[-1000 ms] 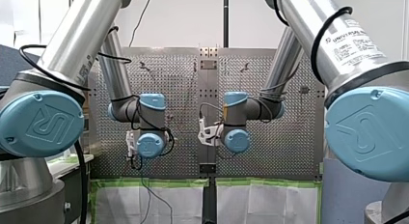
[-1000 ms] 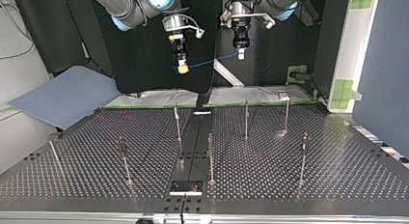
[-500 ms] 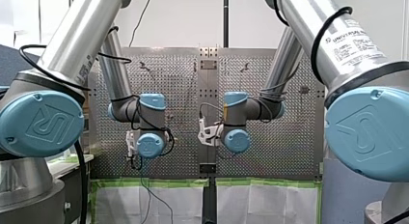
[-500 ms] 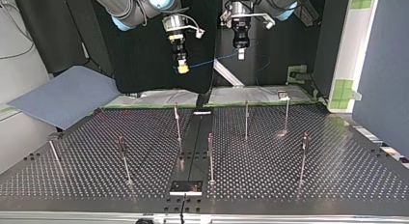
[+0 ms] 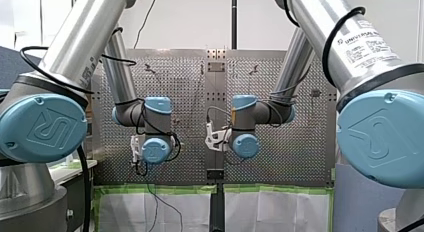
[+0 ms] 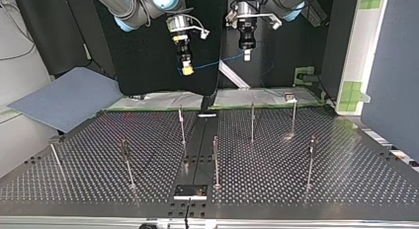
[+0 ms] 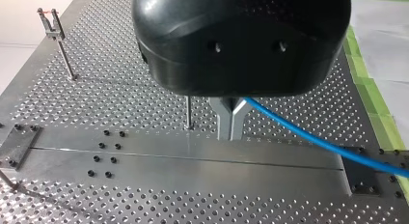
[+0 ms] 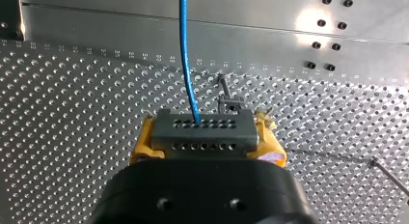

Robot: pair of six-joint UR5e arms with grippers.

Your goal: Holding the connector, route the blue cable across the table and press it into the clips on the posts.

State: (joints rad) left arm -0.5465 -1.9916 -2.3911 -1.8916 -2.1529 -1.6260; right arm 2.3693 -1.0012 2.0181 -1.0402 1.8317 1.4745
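Over the table's (image 6: pixel 296 189) far edge, top view: right gripper (image 6: pixel 187 69) and left gripper (image 6: pixel 246 55) hang well above the posts (image 6: pixel 182 124). The cable (image 6: pixel 217 64) spans between them with a slight sag. Compared with a second ago, neither arm has moved; only the slack loop beyond the left gripper has swayed. None of the clips (image 6: pixel 123 144) holds cable.

Front view: both grippers are hidden behind their wrists. A thin line hanging below the left arm has swung a little; we take it for the cable's tail.

Left wrist view: fingertips meet, closed round the cable, which runs out sideways from between them.

Right wrist view: yellow pads (image 8: pixel 140 147) clamp the connector (image 8: pixel 193 139); the cable leads straight ahead from it.

Judgement: this is a pause, routing has not started, and a descent to the first post comes next.
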